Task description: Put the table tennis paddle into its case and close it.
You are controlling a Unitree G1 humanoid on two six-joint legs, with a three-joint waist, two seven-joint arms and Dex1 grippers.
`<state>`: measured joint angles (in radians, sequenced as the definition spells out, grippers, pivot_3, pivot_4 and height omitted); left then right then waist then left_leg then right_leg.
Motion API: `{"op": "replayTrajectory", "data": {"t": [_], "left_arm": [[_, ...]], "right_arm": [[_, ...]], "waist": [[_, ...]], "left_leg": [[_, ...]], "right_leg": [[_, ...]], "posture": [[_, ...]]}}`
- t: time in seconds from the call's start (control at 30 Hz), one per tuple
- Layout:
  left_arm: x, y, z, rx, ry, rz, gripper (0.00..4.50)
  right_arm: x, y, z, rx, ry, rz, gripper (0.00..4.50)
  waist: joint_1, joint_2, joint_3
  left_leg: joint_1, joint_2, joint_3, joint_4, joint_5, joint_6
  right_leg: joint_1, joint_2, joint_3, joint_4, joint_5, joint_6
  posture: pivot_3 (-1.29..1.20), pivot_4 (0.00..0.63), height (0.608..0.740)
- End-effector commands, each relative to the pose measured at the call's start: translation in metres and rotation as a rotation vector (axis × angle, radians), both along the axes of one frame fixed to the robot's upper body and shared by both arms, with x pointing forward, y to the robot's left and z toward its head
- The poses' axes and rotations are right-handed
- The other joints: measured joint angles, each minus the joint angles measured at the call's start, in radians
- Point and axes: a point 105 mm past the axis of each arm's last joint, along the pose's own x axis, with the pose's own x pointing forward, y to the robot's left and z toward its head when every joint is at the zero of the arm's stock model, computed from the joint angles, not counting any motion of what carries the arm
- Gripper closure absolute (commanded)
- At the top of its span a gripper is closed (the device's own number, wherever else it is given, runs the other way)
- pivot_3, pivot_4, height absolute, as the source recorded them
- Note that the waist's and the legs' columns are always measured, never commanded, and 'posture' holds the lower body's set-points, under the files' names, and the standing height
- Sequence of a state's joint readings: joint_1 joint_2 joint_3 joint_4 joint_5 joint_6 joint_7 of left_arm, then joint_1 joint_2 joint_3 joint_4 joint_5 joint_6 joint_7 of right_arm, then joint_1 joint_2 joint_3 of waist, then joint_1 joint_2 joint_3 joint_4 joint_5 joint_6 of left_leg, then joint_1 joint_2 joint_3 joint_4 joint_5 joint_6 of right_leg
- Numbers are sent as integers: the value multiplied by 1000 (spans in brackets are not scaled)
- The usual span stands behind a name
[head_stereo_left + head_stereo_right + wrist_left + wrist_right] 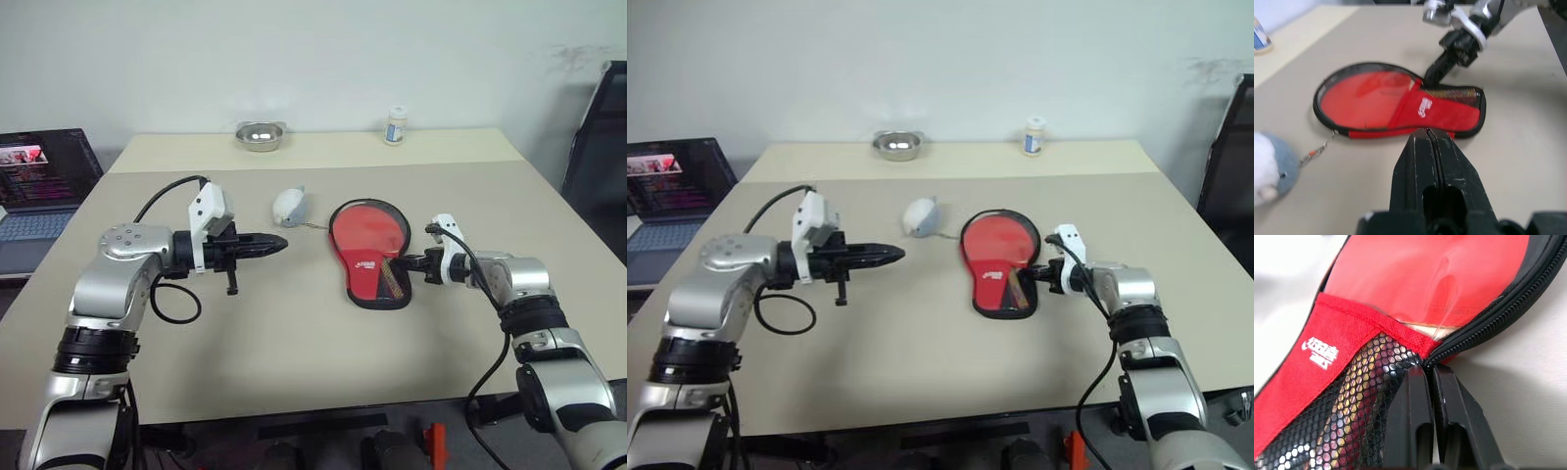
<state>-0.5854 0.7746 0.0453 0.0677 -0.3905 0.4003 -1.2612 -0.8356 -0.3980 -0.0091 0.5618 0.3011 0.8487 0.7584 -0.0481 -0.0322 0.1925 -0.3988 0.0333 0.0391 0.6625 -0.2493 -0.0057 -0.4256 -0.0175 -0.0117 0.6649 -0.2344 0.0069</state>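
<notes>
The case (377, 277) lies flat mid-table, its red flap with white logo and mesh pocket covering the handle end. The table tennis paddle (367, 227) rests inside it, its round red face showing under the unzipped black rim. My right gripper (411, 262) is at the case's right edge. In the right wrist view its tips (1429, 369) are pinched together where the zip (1488, 325) meets the flap. My left gripper (279, 244) is shut on nothing and hovers above the table left of the case, pointing at it (1429, 134).
A grey-white plush toy (291, 206) on a small chain lies just left of the case. A steel bowl (260, 134) and a white bottle (395, 125) stand at the table's far edge. An open laptop (39, 186) sits off the left side, and a dark chair (598, 157) stands on the right.
</notes>
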Motion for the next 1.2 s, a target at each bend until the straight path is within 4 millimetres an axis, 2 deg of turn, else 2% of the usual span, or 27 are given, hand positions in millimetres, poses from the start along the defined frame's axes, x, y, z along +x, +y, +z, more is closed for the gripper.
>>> {"op": "replayTrajectory", "data": {"t": [0.03,0.2,0.33,0.43,0.53,0.7,0.87,1.0,1.2], "left_arm": [[-10,5,2,33,-21,-44,4500],[-29,-1,-15,65,14,-137,4500],[-36,-7,-20,55,30,-156,4500],[-43,-9,-24,57,52,-170,4500],[-49,-11,-27,63,69,-189,4500],[-59,-15,-33,81,98,-232,4500],[-58,-16,-34,85,101,-236,4500],[-56,-20,-34,87,93,-250,4500],[-54,-18,-33,92,87,-246,4500]], "right_arm": [[-8,35,27,101,-46,115,4489],[-40,71,22,134,1,245,4489],[-66,82,11,129,34,282,4489],[-79,74,1,111,67,271,4489],[-87,57,-5,93,101,235,4489],[-104,32,-5,61,134,207,4489],[-108,11,-6,22,146,164,4489],[-120,8,-5,14,162,194,4489],[-122,-1,-9,-16,174,186,4489]], "waist": [[-5,0,0],[-4,0,0],[12,0,0],[18,0,0],[18,0,0],[22,0,0],[22,0,0],[25,0,0],[24,0,0]], "left_leg": [[0,1,0,0,0,0],[-2,1,-1,-1,0,0],[-3,-1,-1,-1,0,0],[-3,-3,-1,-1,0,0],[-3,-4,-1,0,0,0],[-3,-3,-2,-1,0,0],[-2,-4,-2,0,0,0],[-2,-4,-2,0,0,0],[-3,-4,-2,0,0,0]], "right_leg": [[0,0,0,0,0,-1],[-2,0,-1,0,2,-3],[-2,-1,-1,-1,2,-3],[-2,-1,-1,-1,-1,1],[-1,-2,-1,-1,-1,1],[-1,-2,-2,-2,-1,2],[0,-1,-2,-2,-1,2],[0,-1,-2,-2,-2,2],[0,-1,-2,-3,-2,2]], "posture": [[0,150,740],[0,150,740],[0,150,740],[0,150,740],[0,150,740],[0,150,740],[0,150,740],[0,150,740],[0,150,740]]}}
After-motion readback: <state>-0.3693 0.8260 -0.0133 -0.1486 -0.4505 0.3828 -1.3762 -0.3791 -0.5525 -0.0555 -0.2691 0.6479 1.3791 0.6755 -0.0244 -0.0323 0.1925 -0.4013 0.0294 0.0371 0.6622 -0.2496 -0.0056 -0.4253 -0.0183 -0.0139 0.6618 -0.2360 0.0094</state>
